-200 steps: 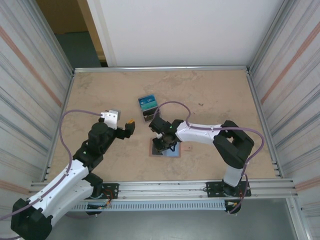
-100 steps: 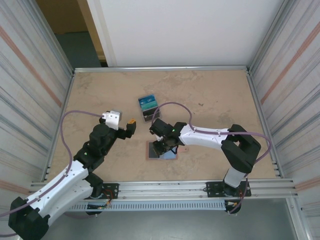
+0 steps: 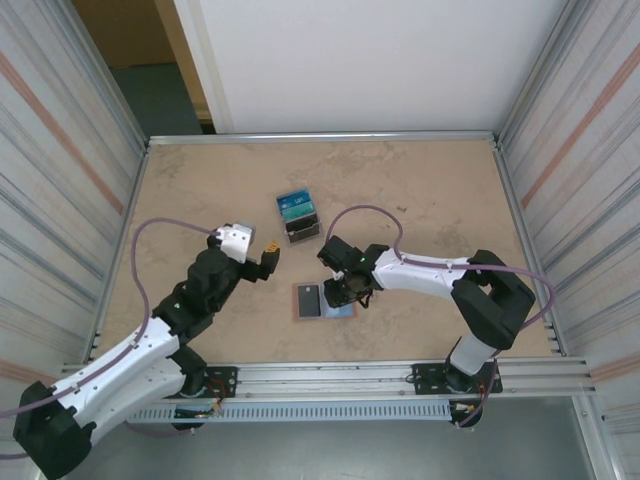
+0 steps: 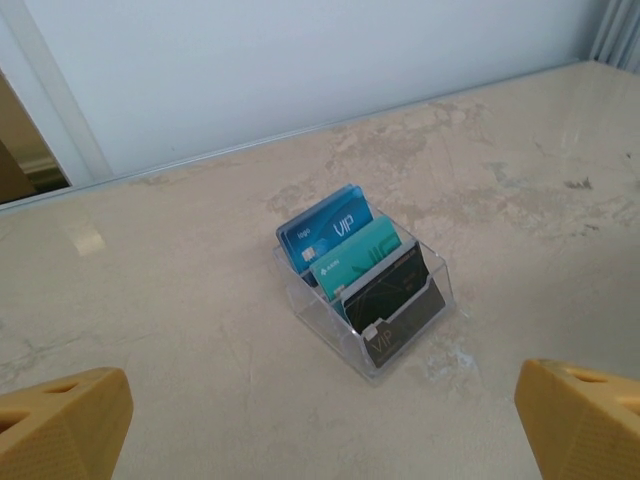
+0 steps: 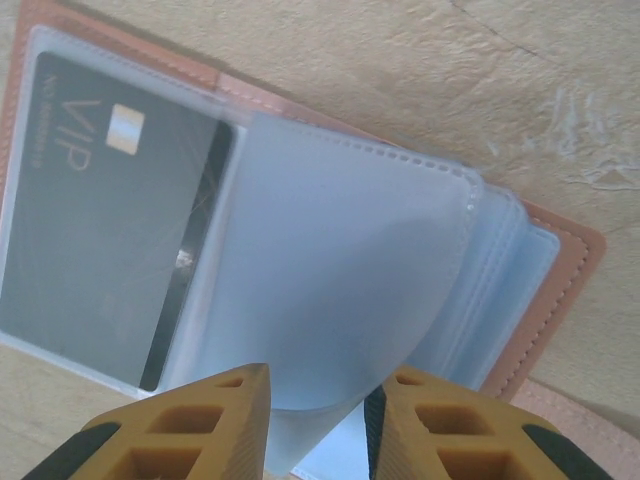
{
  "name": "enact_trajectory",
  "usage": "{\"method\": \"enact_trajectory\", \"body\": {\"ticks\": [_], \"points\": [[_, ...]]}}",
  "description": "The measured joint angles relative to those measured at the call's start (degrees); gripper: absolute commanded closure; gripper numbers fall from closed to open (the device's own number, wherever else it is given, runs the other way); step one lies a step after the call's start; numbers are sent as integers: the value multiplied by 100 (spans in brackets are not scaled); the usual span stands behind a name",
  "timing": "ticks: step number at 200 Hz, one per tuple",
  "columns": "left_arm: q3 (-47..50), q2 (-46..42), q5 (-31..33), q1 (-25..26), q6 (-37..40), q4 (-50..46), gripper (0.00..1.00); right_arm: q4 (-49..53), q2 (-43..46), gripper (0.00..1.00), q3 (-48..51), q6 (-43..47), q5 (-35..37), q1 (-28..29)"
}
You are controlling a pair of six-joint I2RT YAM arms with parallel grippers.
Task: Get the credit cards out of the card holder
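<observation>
Card holder [image 3: 322, 309]: spread flat and open, face up, presumably to expose its pockets. Tucked in its left clear pocket, one dark credit card [image 5: 100, 230], not yet drawn out. Right gripper [image 5: 320, 388] low over its right half, narrowly parted, a clear sleeve [image 5: 340, 280] bowed up between the fingers (apparently not pinched), likely leafing for cards. Left gripper [image 3: 268, 254] left of it, gaping wide, holding nothing, standing clear.

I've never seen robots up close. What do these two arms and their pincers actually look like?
Both the left arm and the right arm are built of glossy white shells joined by black joints, on black bases. A thin purple cable loops along each. Each ends in two blocky orange-yellow fingers; up close, the right arm's show hollow cells and black stripes.
</observation>
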State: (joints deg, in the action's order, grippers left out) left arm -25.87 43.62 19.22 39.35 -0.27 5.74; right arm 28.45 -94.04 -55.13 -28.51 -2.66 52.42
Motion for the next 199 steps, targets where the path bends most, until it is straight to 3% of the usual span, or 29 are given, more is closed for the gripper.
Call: {"method": "enact_trajectory", "body": {"ticks": [106,158,199], "points": [[-424,503,302,258,203,-651,1,-299,-24,69,177,-57,-295,-866],[-446,997,713,1196,389,-944,1,-109,957,75,457,-140,-153,-1412],[-455,1928,1045,1812,468,-1067,1,-105,1589,73,555,-330,-590,-1606]]}}
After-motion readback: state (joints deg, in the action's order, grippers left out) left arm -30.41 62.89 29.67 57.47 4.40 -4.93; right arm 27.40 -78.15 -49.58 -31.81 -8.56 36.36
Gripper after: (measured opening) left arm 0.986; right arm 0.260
